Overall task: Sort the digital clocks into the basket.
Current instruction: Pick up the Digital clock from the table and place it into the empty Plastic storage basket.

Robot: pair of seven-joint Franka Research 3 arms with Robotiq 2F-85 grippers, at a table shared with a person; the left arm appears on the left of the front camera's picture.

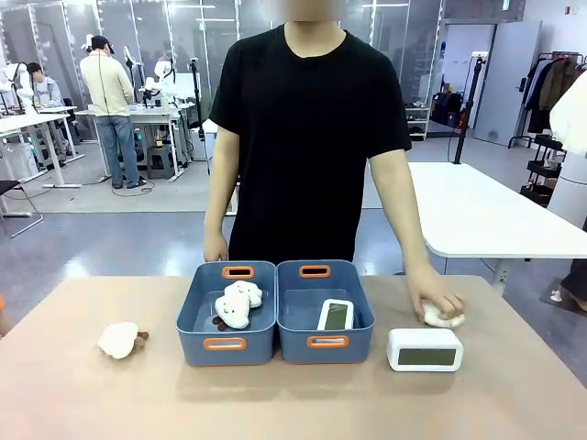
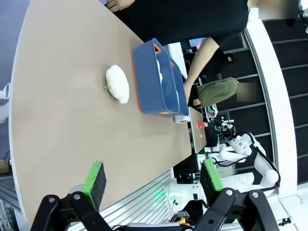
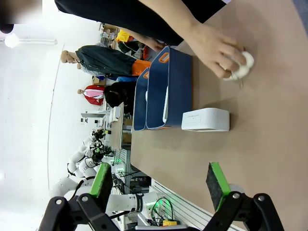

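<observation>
— Fingers on left gripper [image 2: 153,177] and right gripper [image 3: 159,185] are standing apart, empty.
— One slim white plastic clock [image 1: 336,314] is lying in the right-hand blue-grey plastic basket [image 1: 295,346]. I'm guessing the wider white clock [image 1: 425,349], lower right, is needing grasping next.

Baskets: 2, side by side mid-table: left basket [image 1: 197,345], right basket [image 1: 359,343]. Digital clocks: 2. The slim clock [image 1: 336,314] is inside the right basket, the wide clock [image 1: 425,349] is on the table [image 1: 293,403] toward its right edge. Cloud plush toys: 4. The front plush [image 1: 233,311] and back plush [image 1: 249,292] are in the left basket, the loose plush [image 1: 117,339] is toward the table's left edge, and the covered plush [image 1: 450,320] is near the right edge under the person's hand [image 1: 435,299]. Persons at the table: 1. Items lying outside the baskets: 3.
</observation>
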